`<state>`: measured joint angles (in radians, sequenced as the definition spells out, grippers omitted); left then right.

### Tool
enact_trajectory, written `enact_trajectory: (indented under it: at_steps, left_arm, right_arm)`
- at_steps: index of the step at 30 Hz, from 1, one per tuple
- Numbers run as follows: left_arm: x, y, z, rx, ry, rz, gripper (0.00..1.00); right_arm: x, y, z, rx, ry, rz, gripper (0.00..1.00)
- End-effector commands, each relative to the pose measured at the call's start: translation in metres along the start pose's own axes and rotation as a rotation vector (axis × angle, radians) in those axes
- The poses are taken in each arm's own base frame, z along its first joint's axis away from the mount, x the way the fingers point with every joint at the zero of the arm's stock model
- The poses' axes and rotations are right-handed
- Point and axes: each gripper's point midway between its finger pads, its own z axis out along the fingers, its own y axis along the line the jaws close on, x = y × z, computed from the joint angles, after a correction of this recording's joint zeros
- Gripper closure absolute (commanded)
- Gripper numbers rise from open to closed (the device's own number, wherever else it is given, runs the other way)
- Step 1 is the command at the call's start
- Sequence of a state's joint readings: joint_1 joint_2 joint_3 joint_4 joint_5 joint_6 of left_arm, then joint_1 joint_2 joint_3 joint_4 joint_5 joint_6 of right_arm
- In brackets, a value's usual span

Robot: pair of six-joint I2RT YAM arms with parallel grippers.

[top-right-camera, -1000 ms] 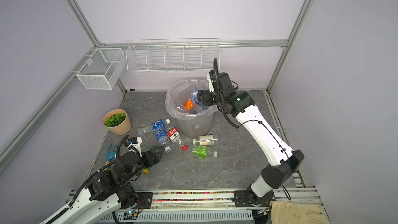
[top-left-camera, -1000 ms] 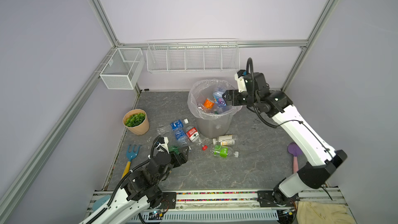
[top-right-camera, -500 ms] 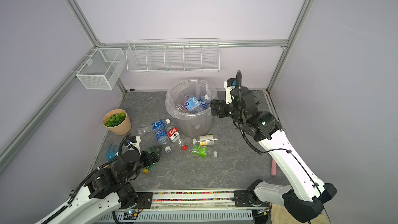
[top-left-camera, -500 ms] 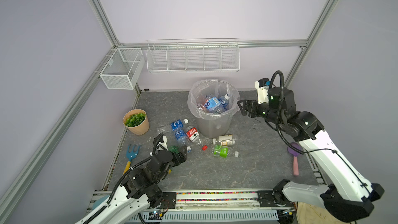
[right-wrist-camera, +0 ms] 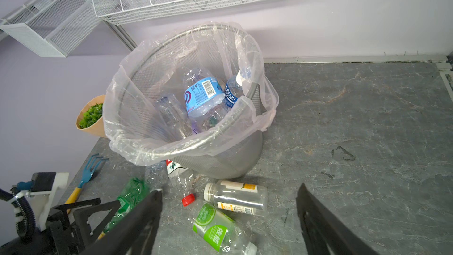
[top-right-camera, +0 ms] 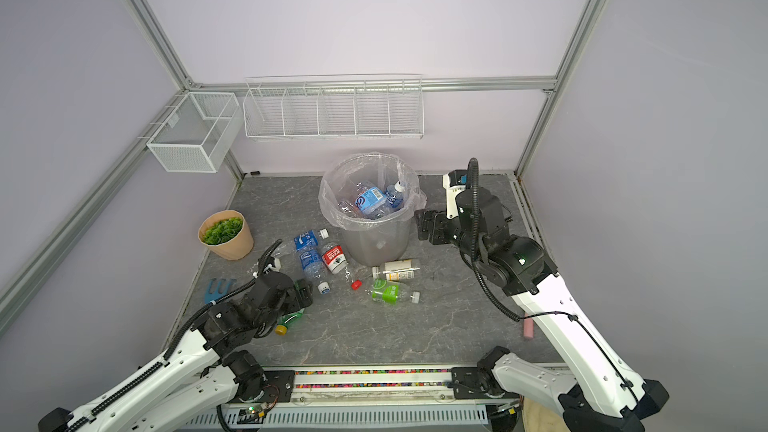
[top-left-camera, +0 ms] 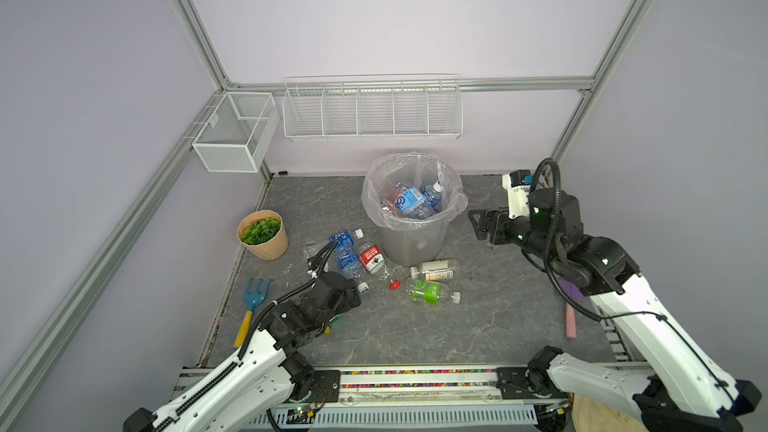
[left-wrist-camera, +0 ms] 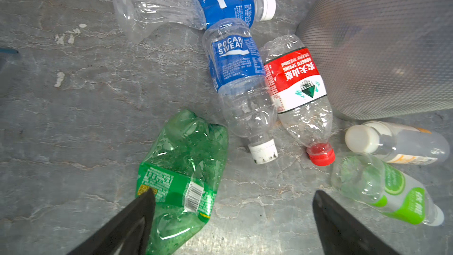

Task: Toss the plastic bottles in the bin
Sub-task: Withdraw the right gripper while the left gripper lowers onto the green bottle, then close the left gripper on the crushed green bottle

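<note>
Nearest the front edge of the bench (top-left-camera: 415, 338), toward its left corner, the left gripper (left-wrist-camera: 232, 196) hangs low over the surface. Its jaws are spread wide with nothing held between them. A crushed green bottle (left-wrist-camera: 186, 168) lies flat right under it. In the left wrist view one fingertip (left-wrist-camera: 137, 217) overlaps the bottle's label, though I cannot tell whether it touches.

A little farther in, near the bench's middle, a lime-labelled bottle (top-left-camera: 430, 291) and a white-capped bottle (top-left-camera: 432, 272) lie on their sides close together. The white-capped one is near the foot of the bin (top-left-camera: 411, 243). To their left a red-labelled bottle (left-wrist-camera: 294, 77) lies just beside the bin's wall and against a Pocari Sweat bottle (left-wrist-camera: 235, 62). The base of that one meets a squashed blue bottle (left-wrist-camera: 220, 3).

The bin stands upright toward the bench's far edge, about midway along it, and is lined with a clear bag. Several bottles lie inside, with a light-blue-labelled bottle (right-wrist-camera: 203, 94) on top.

The right gripper (top-left-camera: 480, 224) hovers above the bench just beside the bin's rim, on the side toward the right edge. Its jaws stand wide apart and empty.

Along the left edge lie a blue hand rake (top-left-camera: 255, 295) and, farther back, a tan pot of leaves (top-left-camera: 264, 238). White wire baskets (top-left-camera: 372, 110) hang on the walls beyond.
</note>
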<state>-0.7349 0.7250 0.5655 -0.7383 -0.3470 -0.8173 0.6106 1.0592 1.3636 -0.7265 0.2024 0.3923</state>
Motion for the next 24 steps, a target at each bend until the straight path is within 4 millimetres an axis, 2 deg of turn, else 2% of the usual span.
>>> enact_trajectory:
  at_steps: [1,3,12,24]
  left_arm:
    - [0.001,0.003,0.009,0.010,0.042,-0.007,0.01]
    - [0.006,0.008,0.020,-0.005,0.078,-0.020,0.01]
    - [0.026,0.032,0.045,-0.079,0.147,-0.041,0.01]
    - [0.052,0.034,0.064,-0.053,0.211,-0.073,0.01]
  right_arm:
    - [0.004,-0.007,-0.002,0.019,-0.008,0.019,0.12]
    - [0.007,-0.009,-0.002,0.024,-0.006,0.021,0.12]
    - [0.019,-0.023,-0.003,0.050,0.005,0.045,0.12]
    - [0.029,-0.033,-0.006,0.059,0.013,0.092,0.12]
